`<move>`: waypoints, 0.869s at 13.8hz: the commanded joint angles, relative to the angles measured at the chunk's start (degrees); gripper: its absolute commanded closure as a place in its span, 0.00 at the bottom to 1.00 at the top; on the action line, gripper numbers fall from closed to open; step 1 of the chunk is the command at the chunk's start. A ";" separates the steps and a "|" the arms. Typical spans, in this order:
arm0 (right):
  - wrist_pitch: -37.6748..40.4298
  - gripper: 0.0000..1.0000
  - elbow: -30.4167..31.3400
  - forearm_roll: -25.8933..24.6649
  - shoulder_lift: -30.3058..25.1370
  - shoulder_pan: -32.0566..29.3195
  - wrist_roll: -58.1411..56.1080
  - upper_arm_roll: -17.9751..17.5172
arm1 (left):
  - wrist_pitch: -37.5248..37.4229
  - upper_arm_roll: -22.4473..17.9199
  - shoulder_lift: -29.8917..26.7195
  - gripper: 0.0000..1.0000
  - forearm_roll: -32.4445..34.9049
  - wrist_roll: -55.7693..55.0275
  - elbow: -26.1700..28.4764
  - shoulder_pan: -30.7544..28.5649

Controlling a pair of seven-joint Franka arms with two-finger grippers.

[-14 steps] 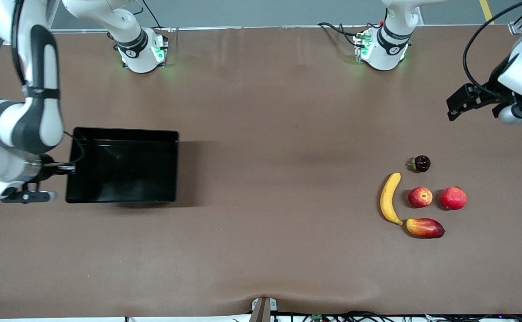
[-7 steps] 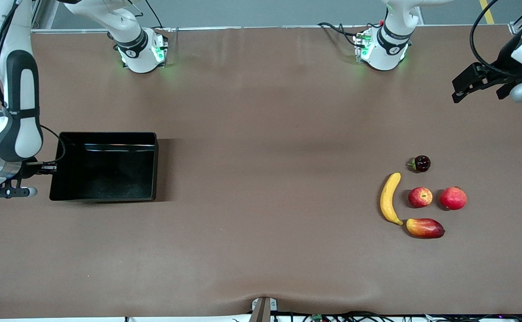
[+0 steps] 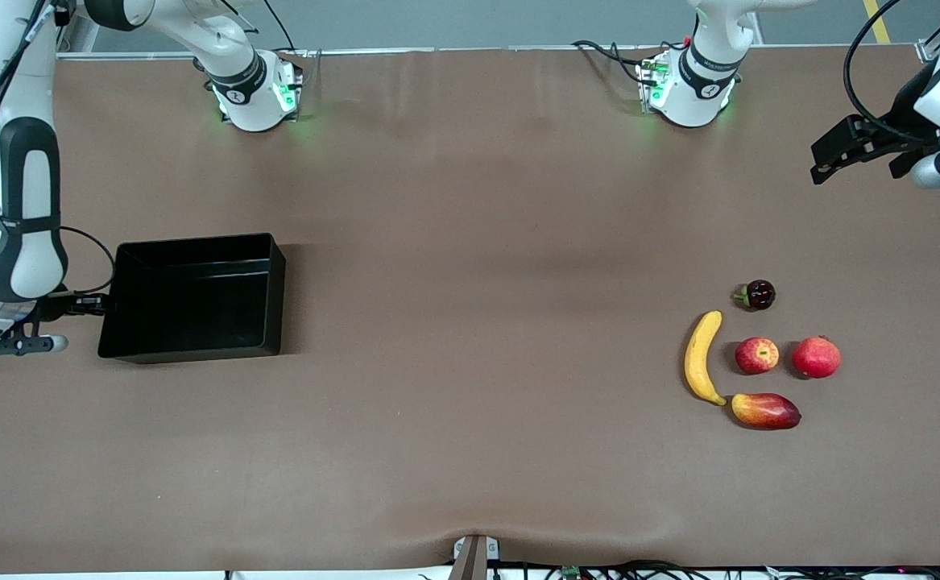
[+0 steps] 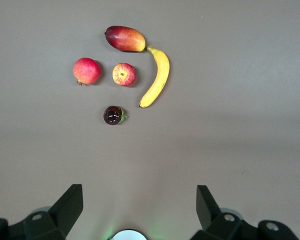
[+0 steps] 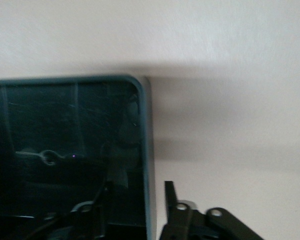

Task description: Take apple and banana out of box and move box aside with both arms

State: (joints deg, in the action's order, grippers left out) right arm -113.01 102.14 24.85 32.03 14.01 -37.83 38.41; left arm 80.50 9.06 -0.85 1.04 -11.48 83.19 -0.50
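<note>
Since a moment ago the box [image 3: 196,296] has been lowered and set down on the surface [image 3: 470,451]. Its spot is at the right arm's end of the surface. The right gripper [image 5: 149,210] is letting go of the box's short wall, one finger [image 5: 171,197] outside and the other inside. Nothing lies in the box. I can see no writing on it.

High over the left arm's end of the surface, the left gripper [image 4: 139,200] waits with its fingers [image 4: 70,202] wide apart and holding nothing.

On the surface lies the banana [image 3: 701,358]. Just beside it sits the apple [image 3: 757,355]. The mango [image 3: 765,410] touches the banana's tip. A red fruit [image 3: 816,357] and a small dark fruit [image 3: 758,295] sit near too.
</note>
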 commanded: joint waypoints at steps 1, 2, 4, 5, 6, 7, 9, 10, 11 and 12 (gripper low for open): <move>11.88 0.00 -10.60 0.20 -0.83 -1.00 -0.50 -0.18 | -0.60 0.17 -1.44 0.00 -0.33 1.11 1.80 -0.46; 16.63 0.00 -15.26 -0.33 -0.83 -1.09 -0.49 -0.18 | -0.69 0.26 -1.70 0.00 -0.33 1.20 2.32 -0.46; 22.46 0.00 -22.66 -0.86 -0.92 -0.30 -0.49 -0.27 | -0.52 0.08 -2.31 0.00 -0.42 1.20 3.38 -0.55; 23.35 0.00 -24.60 -0.42 -0.92 -0.03 -0.76 -0.35 | -0.25 0.00 -2.58 0.00 -0.42 1.20 3.56 -0.55; 24.49 0.00 -26.89 -0.51 -1.09 -0.29 -0.67 -0.70 | 0.44 0.08 -2.75 0.00 -0.42 1.29 4.17 -0.55; 27.29 0.00 -30.04 -0.68 -1.27 -0.38 -0.67 -0.62 | 1.67 0.00 -3.36 0.00 -0.33 1.29 4.96 -0.55; 28.37 0.00 -35.85 -2.87 -1.09 -0.38 -0.58 -0.53 | 3.95 -0.09 -5.29 0.00 -0.33 1.37 8.11 -0.64; 28.46 0.00 -36.92 -2.97 -1.27 -0.30 -0.67 -0.62 | 5.71 -0.09 -6.87 0.00 -0.42 2.07 11.00 -0.64; 28.72 0.00 -36.84 -2.27 -2.05 -0.21 -0.84 -0.62 | 7.12 -0.18 -7.49 0.00 -0.42 2.51 11.99 -0.55; 31.07 0.00 -35.71 -2.61 -4.67 -0.12 -1.89 -0.79 | 7.04 -0.18 -7.50 0.00 -0.42 2.61 11.91 -0.55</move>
State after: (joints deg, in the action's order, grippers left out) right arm -84.88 66.50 23.25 30.02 14.51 -37.95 38.33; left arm 85.30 9.03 -4.86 1.04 -10.48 90.99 -0.59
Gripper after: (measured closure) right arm 0.000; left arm 0.000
